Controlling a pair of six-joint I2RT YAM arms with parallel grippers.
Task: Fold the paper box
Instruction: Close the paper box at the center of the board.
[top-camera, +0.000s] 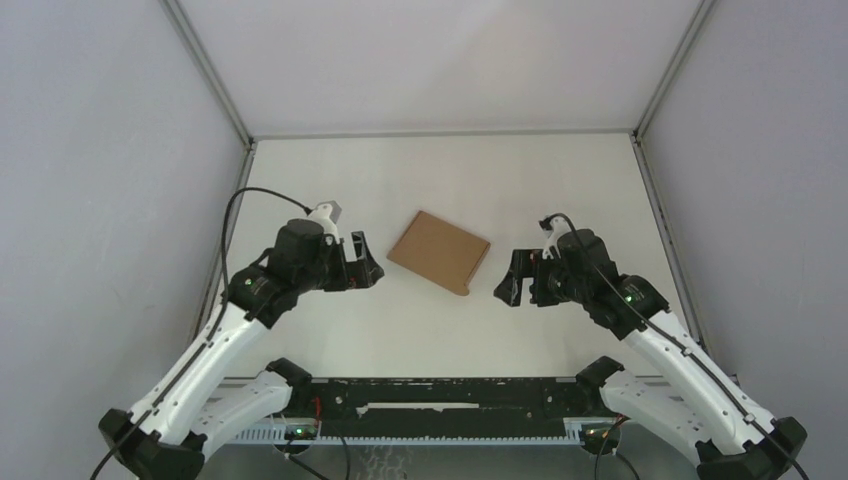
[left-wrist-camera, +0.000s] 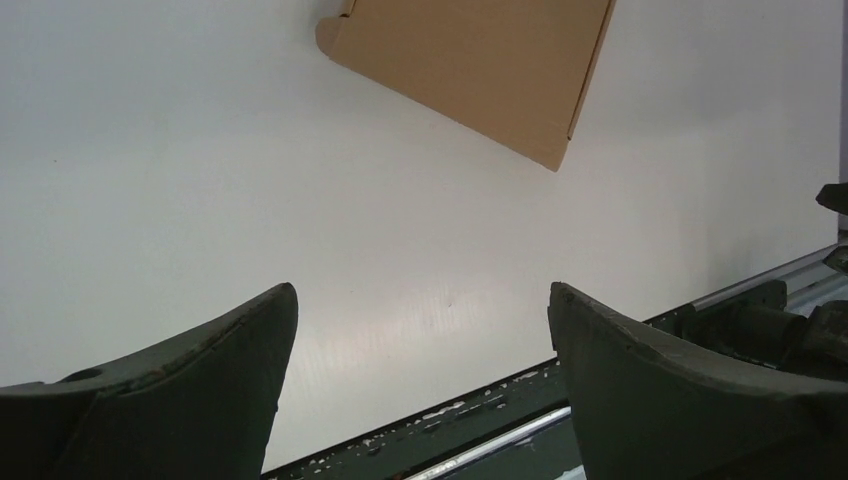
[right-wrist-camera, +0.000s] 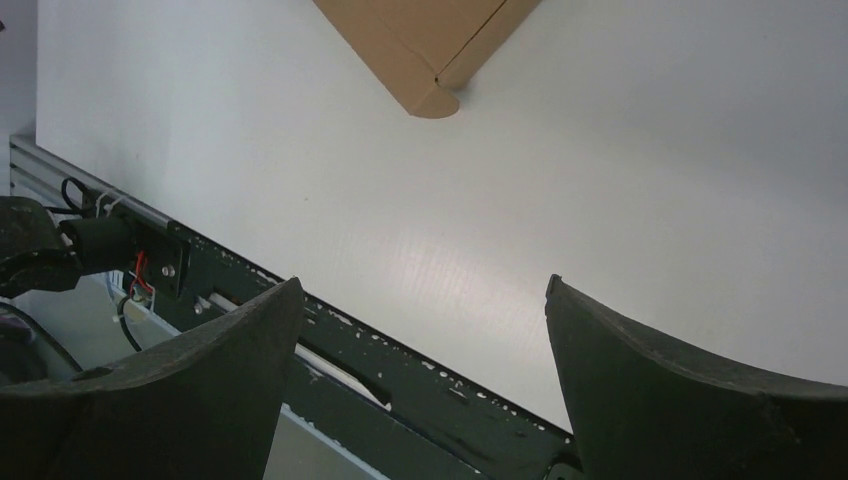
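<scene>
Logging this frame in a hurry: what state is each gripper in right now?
Left gripper: open, holding nothing; the box lies apart from it.
Right gripper: open, holding nothing.

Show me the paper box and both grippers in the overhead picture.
paper box (top-camera: 439, 252), top view, centre of its brown top face.
left gripper (top-camera: 368, 260), top view, midway between its open fingertips.
right gripper (top-camera: 508, 277), top view, midway between its open fingertips.
</scene>
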